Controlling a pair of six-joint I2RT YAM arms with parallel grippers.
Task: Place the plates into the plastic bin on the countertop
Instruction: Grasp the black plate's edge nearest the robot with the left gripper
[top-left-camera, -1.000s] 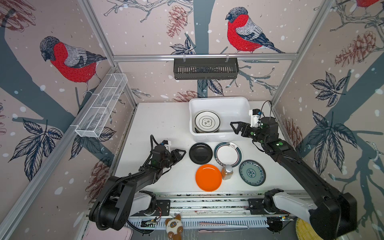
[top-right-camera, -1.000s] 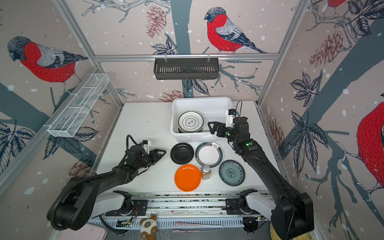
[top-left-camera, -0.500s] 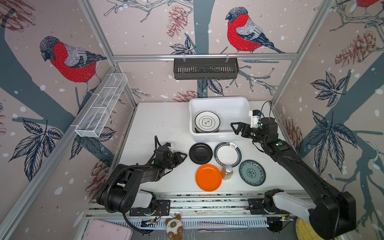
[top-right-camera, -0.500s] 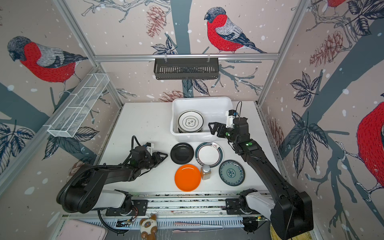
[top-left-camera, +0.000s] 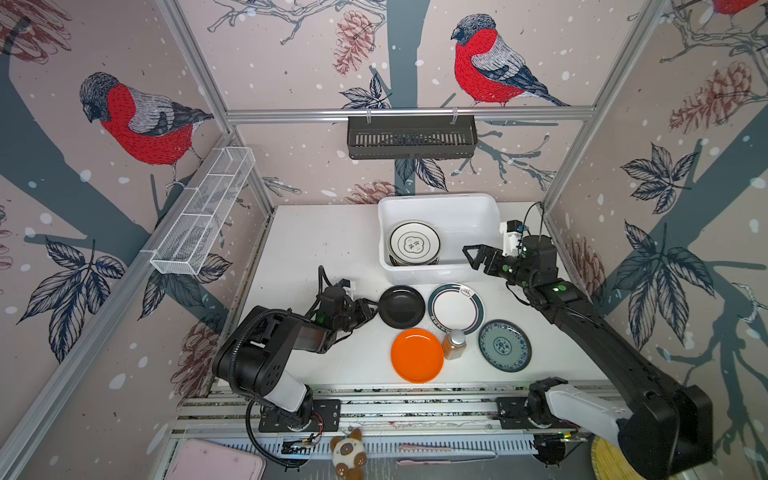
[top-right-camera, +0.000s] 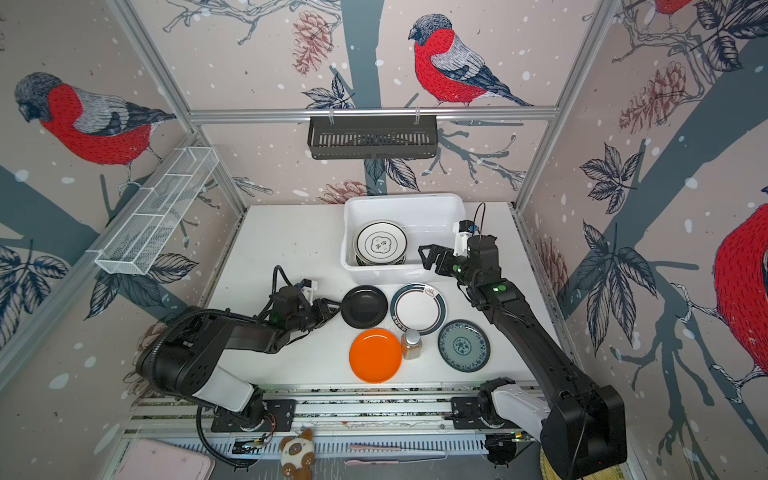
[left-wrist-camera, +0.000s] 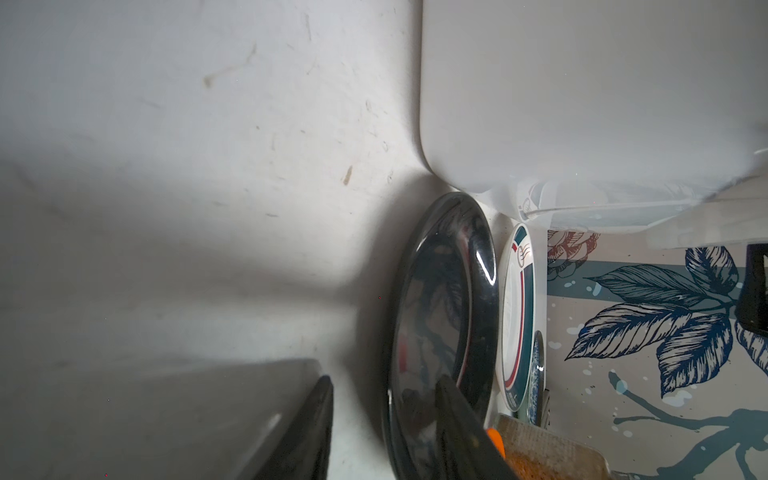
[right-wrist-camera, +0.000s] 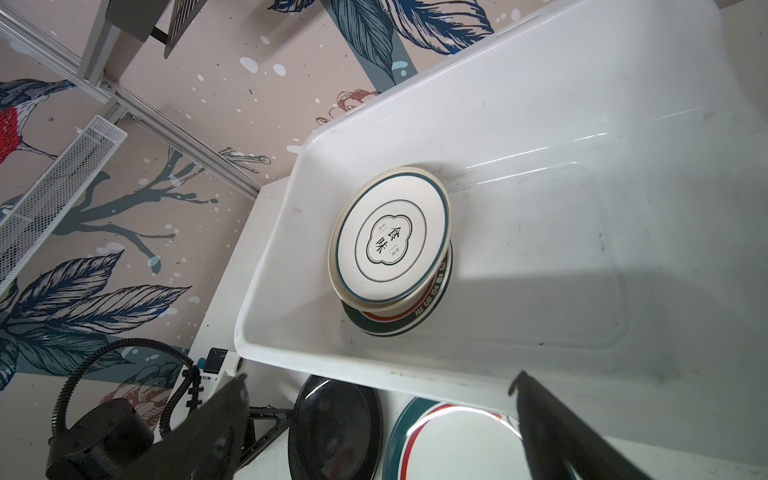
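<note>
Four plates lie on the white countertop (top-left-camera: 316, 249): a black plate (top-left-camera: 401, 306), a white one with a teal rim (top-left-camera: 456, 308), an orange one (top-left-camera: 417, 355) and a blue-green patterned one (top-left-camera: 504, 345). My left gripper (top-left-camera: 372, 309) lies low at the black plate's left edge. In the left wrist view its jaws (left-wrist-camera: 384, 380) are apart and straddle the black plate's (left-wrist-camera: 440, 311) rim. The plastic bin (top-left-camera: 440, 199) holds a stack topped by an emblem plate (top-left-camera: 413, 244). My right gripper (top-left-camera: 471, 255) hangs open and empty over the bin's near right corner.
A small amber bottle (top-left-camera: 454, 344) with a silver cap stands between the orange and patterned plates, touching the teal-rimmed one. A black slotted rack (top-left-camera: 411, 137) hangs on the back wall. A white wire basket (top-left-camera: 203, 212) hangs on the left wall.
My left gripper has slid right to the black plate's rim, its jaws have narrowed, and its arm has folded back. The right arm has not moved.
</note>
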